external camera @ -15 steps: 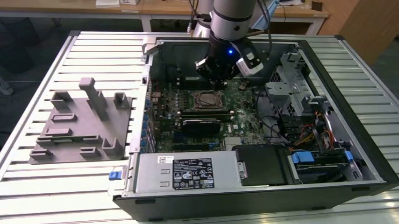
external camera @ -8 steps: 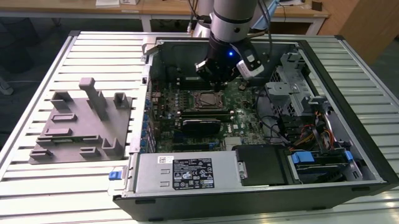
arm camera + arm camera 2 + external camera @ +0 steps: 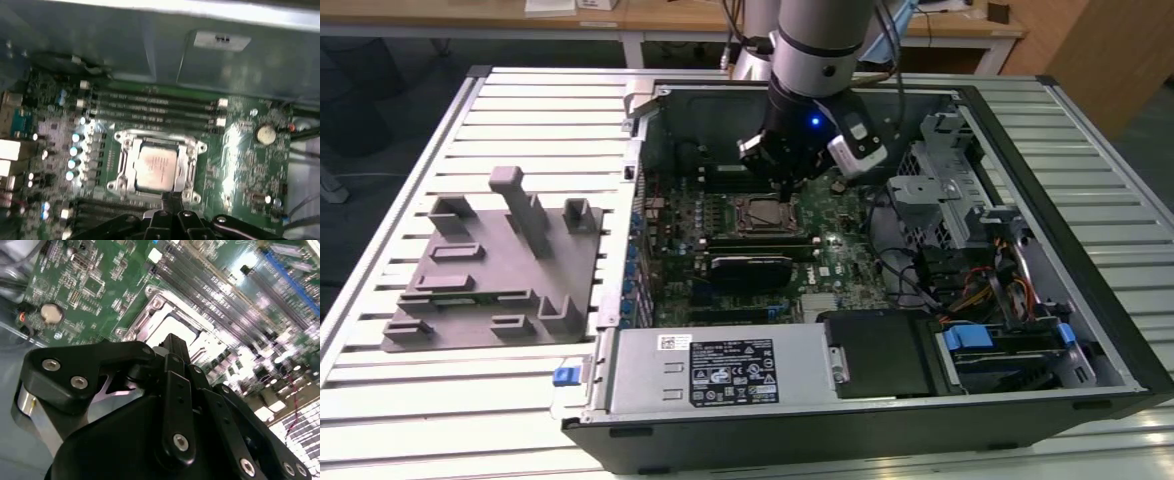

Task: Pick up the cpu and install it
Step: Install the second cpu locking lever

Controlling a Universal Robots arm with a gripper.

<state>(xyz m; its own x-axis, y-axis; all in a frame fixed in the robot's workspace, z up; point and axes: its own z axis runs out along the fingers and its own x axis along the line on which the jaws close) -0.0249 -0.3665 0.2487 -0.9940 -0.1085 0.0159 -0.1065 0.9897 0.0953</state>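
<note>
The cpu [image 3: 156, 167] lies flat in the metal-framed socket [image 3: 122, 167] on the green motherboard, its silver top facing up. In the exterior view the cpu [image 3: 765, 212] sits in the middle of the open computer case. My gripper [image 3: 781, 178] hangs just above the socket's far edge, apart from the chip. In the first wrist view the gripper [image 3: 172, 197] has its black fingers together with nothing between them. In the second wrist view the gripper [image 3: 174, 342] points down at the pale cpu [image 3: 175, 329] right beneath its tip.
A grey moulded tray [image 3: 480, 270] lies on the slatted table at the exterior view's left. The case wall [image 3: 640, 130], memory slots [image 3: 155, 107], a power supply [image 3: 720, 370] and drive cages with cables [image 3: 974, 250] ring the socket.
</note>
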